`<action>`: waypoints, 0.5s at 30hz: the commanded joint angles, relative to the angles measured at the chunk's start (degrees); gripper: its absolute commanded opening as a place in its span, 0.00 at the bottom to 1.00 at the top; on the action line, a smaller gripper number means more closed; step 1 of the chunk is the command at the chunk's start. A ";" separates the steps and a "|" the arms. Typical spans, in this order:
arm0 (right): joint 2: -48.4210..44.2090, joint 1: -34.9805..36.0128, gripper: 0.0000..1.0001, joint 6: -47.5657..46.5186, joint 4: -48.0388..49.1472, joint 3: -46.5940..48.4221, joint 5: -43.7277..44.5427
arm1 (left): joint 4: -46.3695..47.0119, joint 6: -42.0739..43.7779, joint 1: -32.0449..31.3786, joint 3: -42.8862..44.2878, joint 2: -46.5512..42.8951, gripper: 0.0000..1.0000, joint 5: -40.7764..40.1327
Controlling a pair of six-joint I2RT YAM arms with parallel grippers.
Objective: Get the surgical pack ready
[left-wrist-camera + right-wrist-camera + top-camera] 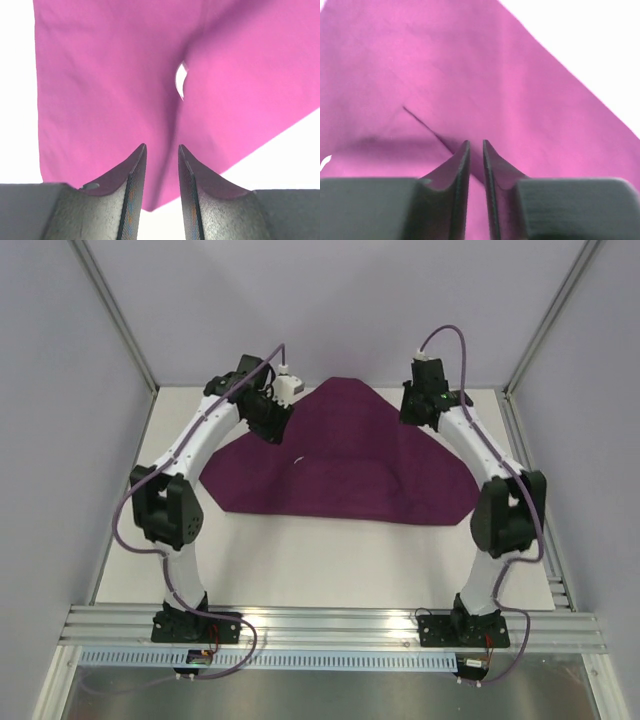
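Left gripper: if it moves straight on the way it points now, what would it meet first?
Most likely the purple cloth. In the left wrist view the left gripper, jaws slightly apart, aims at the creased middle of it, and nothing else shows in between. How far the cloth lies from the jaws is unclear.

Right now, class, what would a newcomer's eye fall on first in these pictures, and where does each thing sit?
The dark purple cloth dominates, spread across the far half of the white table. The left claw hangs above its left side and the right claw above its right. A small white slit breaks the purple ahead of the left claw.
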 commanded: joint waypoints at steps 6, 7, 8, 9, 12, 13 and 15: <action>-23.94 4.23 0.01 6.29 8.27 -34.18 3.67 | 2.24 -1.23 -0.44 -21.15 -6.51 0.38 1.33; -25.69 5.02 0.01 6.64 9.23 -36.46 1.64 | 2.59 -0.79 -0.62 -22.55 -5.73 0.38 1.68; -26.23 5.46 0.00 7.00 11.24 -39.79 -1.86 | 2.77 -0.70 -0.53 -22.92 -5.20 0.38 2.38; -26.67 5.90 0.00 7.09 12.04 -41.48 -2.94 | 3.03 -0.53 -0.53 -23.27 -4.76 0.38 2.48; -26.76 6.70 0.01 9.09 14.86 -47.02 -3.40 | 4.96 -0.52 -0.62 -23.89 -2.65 0.38 2.92; -26.50 6.70 0.01 9.72 15.56 -48.34 -2.87 | 5.92 -0.44 -0.62 -23.80 -1.25 0.38 2.83; -24.92 6.61 0.00 11.38 17.58 -51.33 -1.90 | 6.55 -0.52 -0.62 -23.28 0.51 0.38 1.96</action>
